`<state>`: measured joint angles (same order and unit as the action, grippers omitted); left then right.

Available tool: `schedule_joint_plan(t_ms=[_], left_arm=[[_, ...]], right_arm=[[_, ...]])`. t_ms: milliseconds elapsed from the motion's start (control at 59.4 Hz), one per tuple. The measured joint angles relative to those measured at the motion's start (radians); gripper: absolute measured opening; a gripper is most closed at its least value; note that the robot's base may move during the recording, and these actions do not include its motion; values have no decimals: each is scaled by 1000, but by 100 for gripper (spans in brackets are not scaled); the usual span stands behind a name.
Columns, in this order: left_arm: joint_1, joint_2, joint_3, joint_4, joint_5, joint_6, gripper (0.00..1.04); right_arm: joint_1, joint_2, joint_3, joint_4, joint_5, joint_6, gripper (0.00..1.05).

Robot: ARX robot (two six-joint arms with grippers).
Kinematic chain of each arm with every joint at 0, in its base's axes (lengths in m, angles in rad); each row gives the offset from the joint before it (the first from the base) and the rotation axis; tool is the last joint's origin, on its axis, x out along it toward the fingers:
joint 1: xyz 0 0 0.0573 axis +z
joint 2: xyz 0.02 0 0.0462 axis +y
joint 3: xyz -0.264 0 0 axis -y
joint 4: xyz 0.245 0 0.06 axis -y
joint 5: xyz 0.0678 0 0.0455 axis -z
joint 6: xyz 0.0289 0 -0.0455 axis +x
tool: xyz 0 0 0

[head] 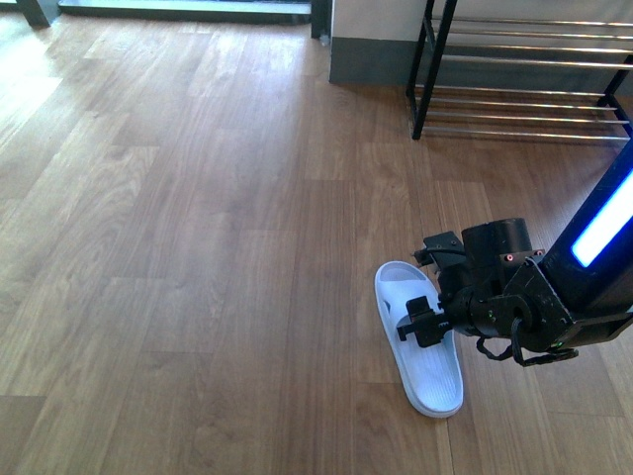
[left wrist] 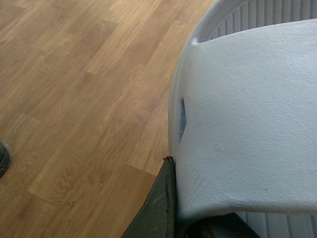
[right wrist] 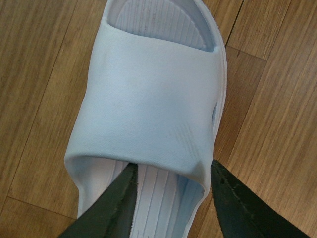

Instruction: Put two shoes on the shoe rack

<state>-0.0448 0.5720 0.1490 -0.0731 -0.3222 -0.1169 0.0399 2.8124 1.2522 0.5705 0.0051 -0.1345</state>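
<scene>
One pale blue slide [head: 420, 346] lies on the wood floor at the lower right of the front view. My right gripper [head: 415, 327] is down on it and open. In the right wrist view one finger [right wrist: 114, 203] reaches under the strap of this slide [right wrist: 148, 94] and the other finger [right wrist: 237, 203] stands outside its edge. My left gripper [left wrist: 185, 218] is shut on the strap of a pale blue slide [left wrist: 247, 114], which fills the right half of the left wrist view; the left arm is out of the front view. The shoe rack [head: 524, 74] stands at the far right.
Wood plank floor [head: 198, 247] stretches to the left and ahead. A grey wall base [head: 376, 49] stands beside the rack. A dark grey object [left wrist: 2, 158] shows at the edge of the left wrist view, on the floor.
</scene>
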Motion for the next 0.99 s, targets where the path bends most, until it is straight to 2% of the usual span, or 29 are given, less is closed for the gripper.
schedule_joint_plan(t_ms=[84, 219, 859, 993], left_arm=[[0, 0, 0, 0, 0, 0, 2], [0, 0, 0, 0, 0, 0, 2], [0, 0, 0, 0, 0, 0, 2], [0, 0, 0, 0, 0, 0, 2]], right_arm=[[-4, 0, -5, 3, -3, 4, 18], [-6, 0, -5, 4, -14, 8, 1], [3, 4, 18, -9, -14, 10, 1], [8, 7, 18, -10, -23, 11, 27]])
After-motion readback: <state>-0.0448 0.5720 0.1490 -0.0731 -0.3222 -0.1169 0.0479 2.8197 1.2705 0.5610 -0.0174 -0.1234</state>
